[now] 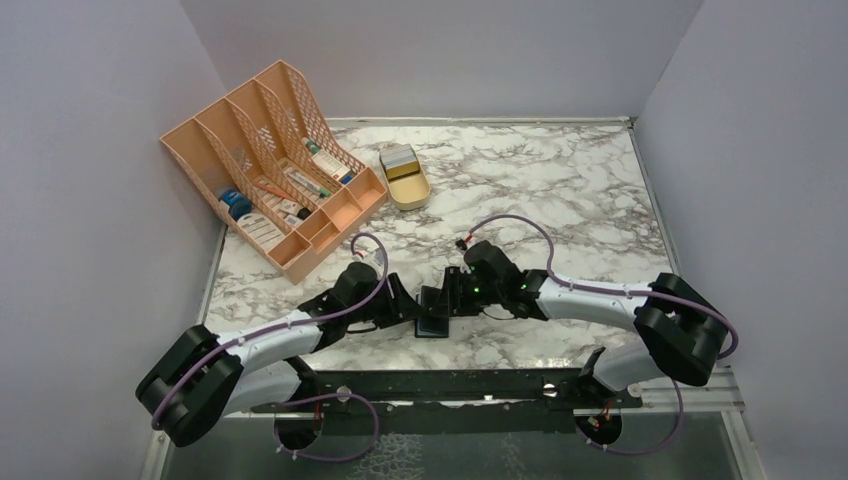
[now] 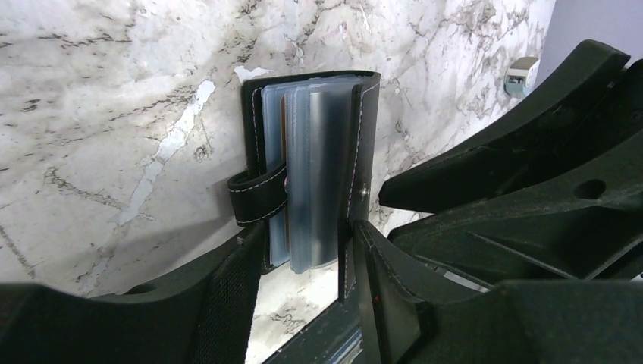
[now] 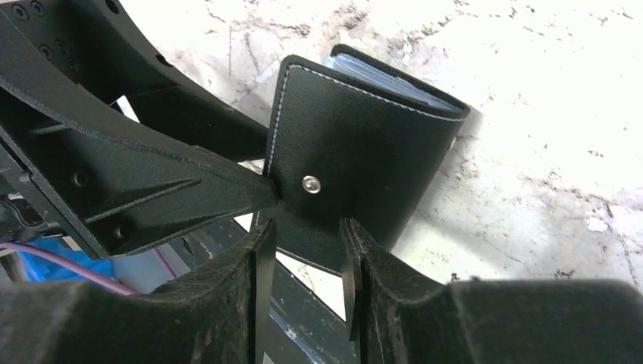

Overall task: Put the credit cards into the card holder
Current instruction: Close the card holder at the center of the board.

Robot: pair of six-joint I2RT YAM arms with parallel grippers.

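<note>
Marble table [image 1: 600, 190], grey walls [image 1: 100, 150]: right gripper [image 3: 307, 246] is part open beside card holder [image 3: 371, 136], left gripper [image 2: 307, 246] gapes around it.

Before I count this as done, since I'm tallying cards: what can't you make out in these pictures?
Top view: card holder's inside, hidden between left gripper and right gripper.
Left wrist: card count, sleeves blurred.
Right wrist: sleeves, mostly behind the cover.
Top view: tin's contents, too small.
</note>
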